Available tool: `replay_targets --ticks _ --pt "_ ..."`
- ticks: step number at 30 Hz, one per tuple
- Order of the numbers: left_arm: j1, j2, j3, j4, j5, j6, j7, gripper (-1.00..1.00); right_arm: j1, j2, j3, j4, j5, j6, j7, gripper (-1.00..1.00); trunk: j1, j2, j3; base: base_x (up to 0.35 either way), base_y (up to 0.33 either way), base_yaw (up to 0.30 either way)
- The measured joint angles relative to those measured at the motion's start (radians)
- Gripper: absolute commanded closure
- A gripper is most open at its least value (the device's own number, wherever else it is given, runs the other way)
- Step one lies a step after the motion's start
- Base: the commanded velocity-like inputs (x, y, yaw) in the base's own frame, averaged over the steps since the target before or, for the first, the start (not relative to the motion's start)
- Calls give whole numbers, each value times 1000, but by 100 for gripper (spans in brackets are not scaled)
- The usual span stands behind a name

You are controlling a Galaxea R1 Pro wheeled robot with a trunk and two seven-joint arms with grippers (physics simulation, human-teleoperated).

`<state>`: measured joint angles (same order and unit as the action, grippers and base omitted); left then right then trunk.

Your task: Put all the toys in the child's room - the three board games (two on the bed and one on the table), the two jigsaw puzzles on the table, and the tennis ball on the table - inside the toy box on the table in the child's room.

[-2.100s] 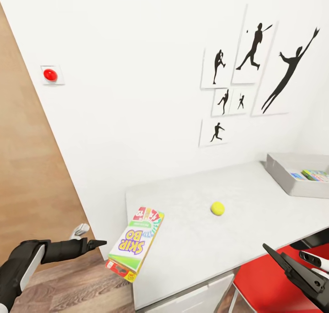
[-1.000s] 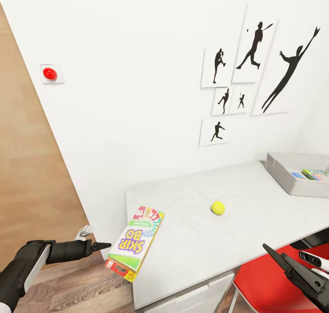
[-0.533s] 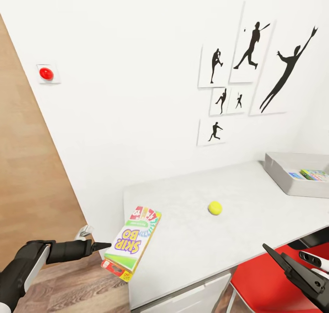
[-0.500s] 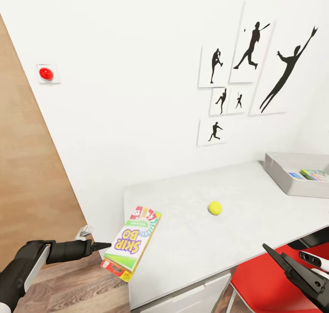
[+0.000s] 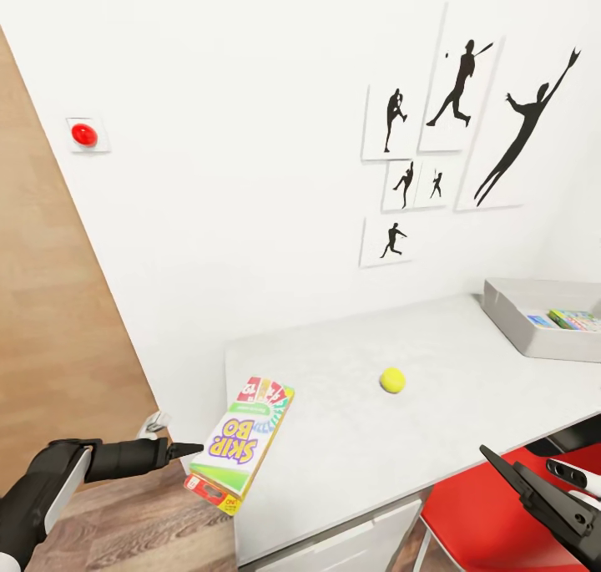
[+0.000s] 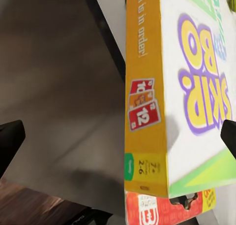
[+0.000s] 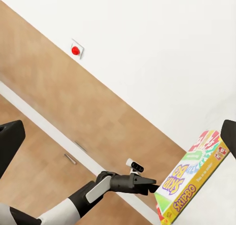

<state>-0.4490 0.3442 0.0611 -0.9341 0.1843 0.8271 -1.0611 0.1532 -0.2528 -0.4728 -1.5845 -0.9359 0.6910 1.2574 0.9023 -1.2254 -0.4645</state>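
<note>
Game box [image 5: 239,442] lies just beyond open left jaws, untouched.

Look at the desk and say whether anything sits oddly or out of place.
Yes: the game box hangs over the table's left corner, tilted, with its lower red end past the edge above the floor. The left tool is beside it, not gripping it. The ball lies loose on the top.

Left pincer [image 5: 185,450] lower, nearer SKIP-BO [image 5: 242,443].
</note>
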Motion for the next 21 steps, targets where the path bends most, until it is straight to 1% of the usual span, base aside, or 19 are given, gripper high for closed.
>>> replay_targets --ticks 10,21 --pt "0 1 0 0 0 0 -1 -100 0 1 0 -1 0 0 0 -100 0 0 0 0 -125 0" --pt "0 1 0 0 1 0 -1 -100 0 2 0 0 0 0 0 -100 0 0 0 0 -28 0"
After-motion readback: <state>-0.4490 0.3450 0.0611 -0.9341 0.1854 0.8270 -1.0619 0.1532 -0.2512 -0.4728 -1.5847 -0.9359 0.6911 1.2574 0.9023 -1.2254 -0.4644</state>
